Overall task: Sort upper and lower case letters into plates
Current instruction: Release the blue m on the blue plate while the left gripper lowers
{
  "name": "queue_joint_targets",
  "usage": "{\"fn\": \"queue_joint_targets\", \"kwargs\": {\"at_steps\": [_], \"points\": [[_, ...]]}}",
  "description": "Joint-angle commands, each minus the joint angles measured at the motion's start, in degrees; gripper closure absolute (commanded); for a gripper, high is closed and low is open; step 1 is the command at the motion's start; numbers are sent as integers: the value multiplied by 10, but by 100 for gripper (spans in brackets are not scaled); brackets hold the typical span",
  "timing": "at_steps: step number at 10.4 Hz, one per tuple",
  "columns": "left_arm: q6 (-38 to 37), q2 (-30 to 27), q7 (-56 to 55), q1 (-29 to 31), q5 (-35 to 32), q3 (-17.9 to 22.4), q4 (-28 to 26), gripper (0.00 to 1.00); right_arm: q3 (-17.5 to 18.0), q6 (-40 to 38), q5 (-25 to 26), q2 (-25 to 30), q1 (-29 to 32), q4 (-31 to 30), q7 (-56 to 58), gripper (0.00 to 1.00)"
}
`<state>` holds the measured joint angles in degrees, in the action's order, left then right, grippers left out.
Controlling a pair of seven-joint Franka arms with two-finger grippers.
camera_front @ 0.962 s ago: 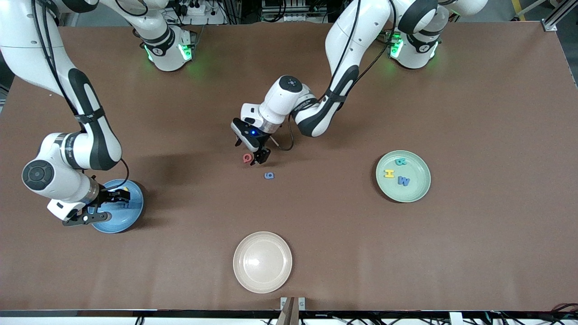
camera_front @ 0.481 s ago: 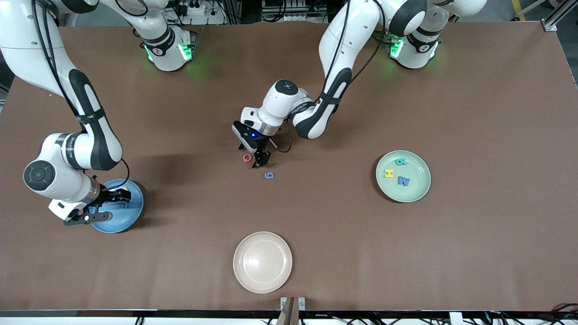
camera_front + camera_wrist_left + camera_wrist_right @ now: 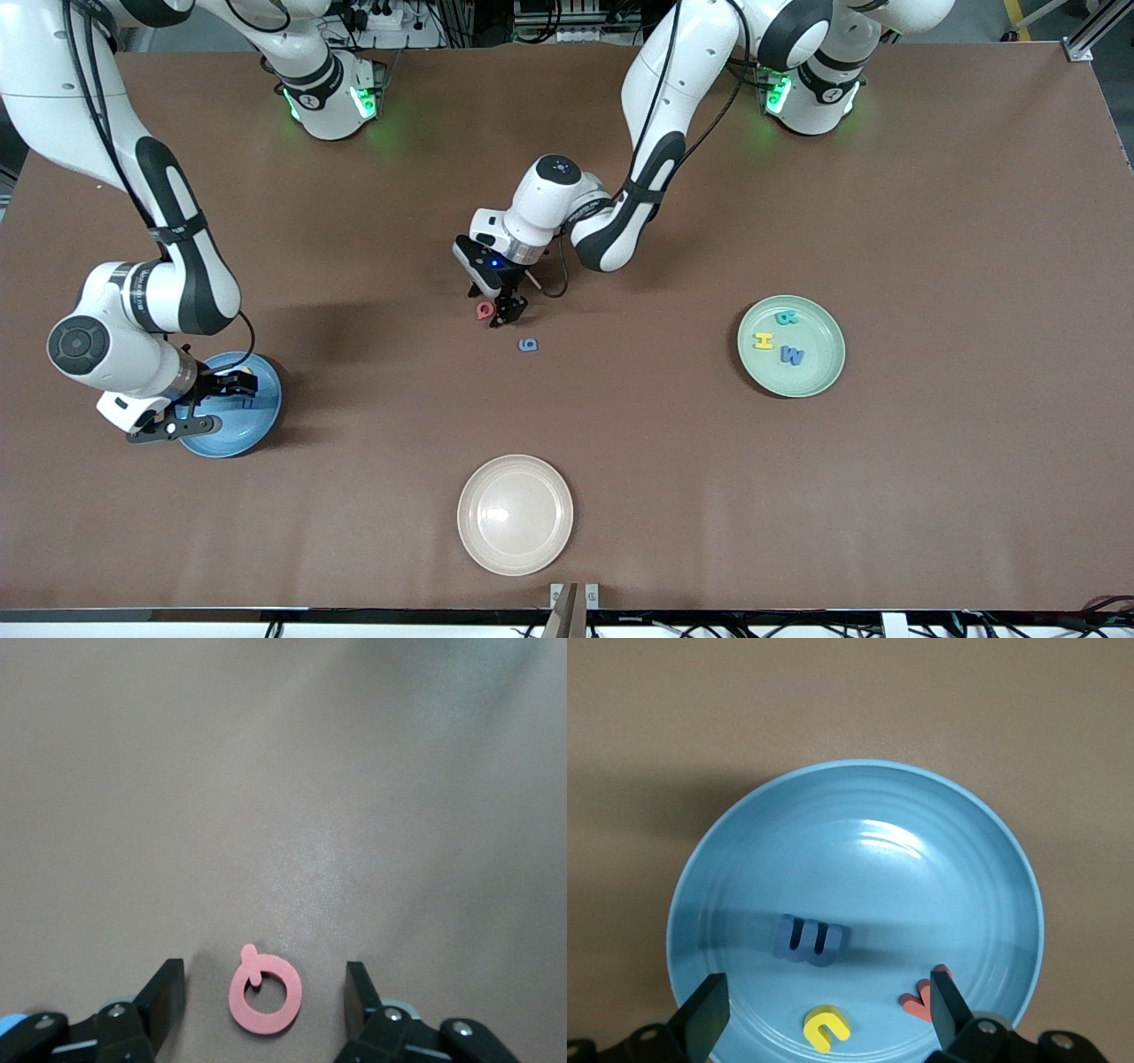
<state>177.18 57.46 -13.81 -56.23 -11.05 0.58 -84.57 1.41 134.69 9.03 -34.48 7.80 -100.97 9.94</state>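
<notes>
left gripper (image 3: 264, 992) open astride red letter (image 3: 265, 989) | right gripper (image 3: 824, 1014) open over blue plate (image 3: 744, 868), waiting | six sorted, two left on desk (image 3: 797, 496)

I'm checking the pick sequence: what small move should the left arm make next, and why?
Probably close the left gripper on the red letter. The letter lies flat on the table between the open fingers, which straddle it without touching. The right gripper hangs open over the light blue plate.

brown table (image 3: 930, 496), cluttered dark backdrop
</notes>
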Motion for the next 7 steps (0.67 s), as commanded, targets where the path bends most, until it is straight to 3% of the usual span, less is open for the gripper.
{"fn": "queue_joint_targets", "kwargs": {"at_steps": [1, 2, 7], "points": [[5, 11, -47, -6, -10, 7, 15, 36, 9, -3, 5, -2, 10, 1, 7, 0], [5, 11, -58, -9, -11, 7, 14, 41, 9, -3, 5, -2, 10, 1, 7, 0], [1, 5, -87, -14, -11, 7, 9, 49, 9, -3, 6, -2, 9, 1, 7, 0]]}}
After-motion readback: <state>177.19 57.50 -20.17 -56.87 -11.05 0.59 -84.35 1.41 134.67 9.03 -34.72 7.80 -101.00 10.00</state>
